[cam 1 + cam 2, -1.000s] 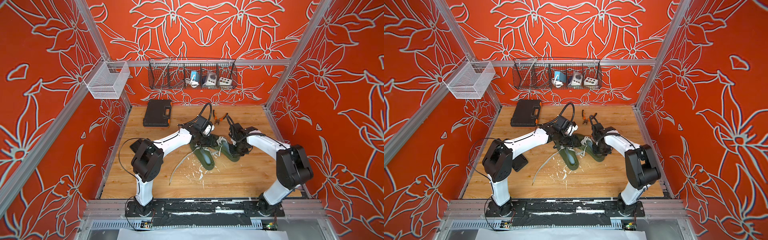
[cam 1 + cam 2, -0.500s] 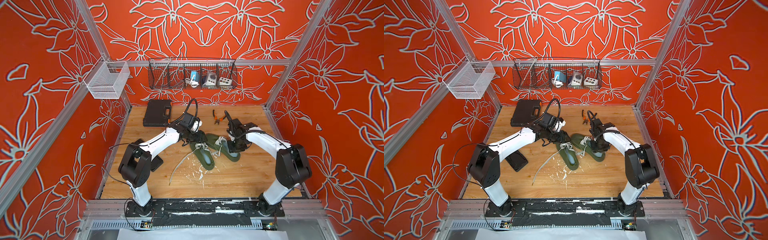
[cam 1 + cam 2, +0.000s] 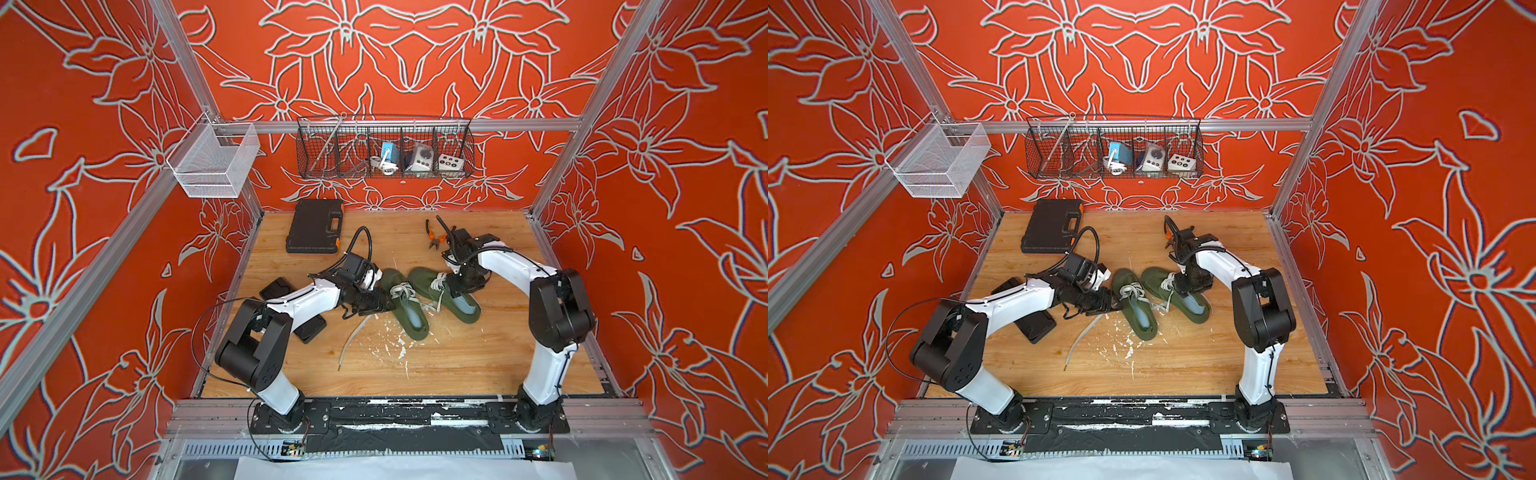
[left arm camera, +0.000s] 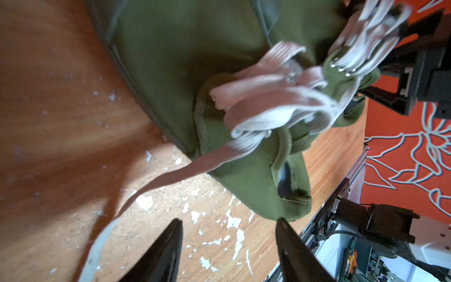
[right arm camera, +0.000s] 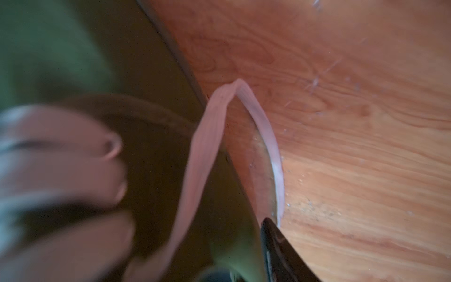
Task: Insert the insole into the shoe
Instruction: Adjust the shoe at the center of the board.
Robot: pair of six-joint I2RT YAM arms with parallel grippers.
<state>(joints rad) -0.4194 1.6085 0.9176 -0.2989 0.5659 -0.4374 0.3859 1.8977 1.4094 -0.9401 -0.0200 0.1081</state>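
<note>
Two arms: left backs off the green shoes vs a sec ago, right still over right shoe.
L gripper [image 4: 228, 223]: jaws wide apart, empty, now just beside left shoe [image 3: 405, 305], over table [image 3: 457, 365].
R gripper [image 3: 459, 286]: only one finger [image 5: 275, 246] shows, by right shoe [image 3: 444, 293] & lace [image 5: 205, 151]; part open, can't tell hold.
Insole [image 3: 417, 319]: pale blue, lies inside left shoe; 2nd insole [image 3: 467, 307] in right shoe.
Meaning: reads as a let-go after seating; task prob. near done.

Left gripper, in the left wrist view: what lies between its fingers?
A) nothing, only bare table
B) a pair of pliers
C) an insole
A: the left gripper stands open over the table, and the green shoe lies beyond its fingertips.
</note>
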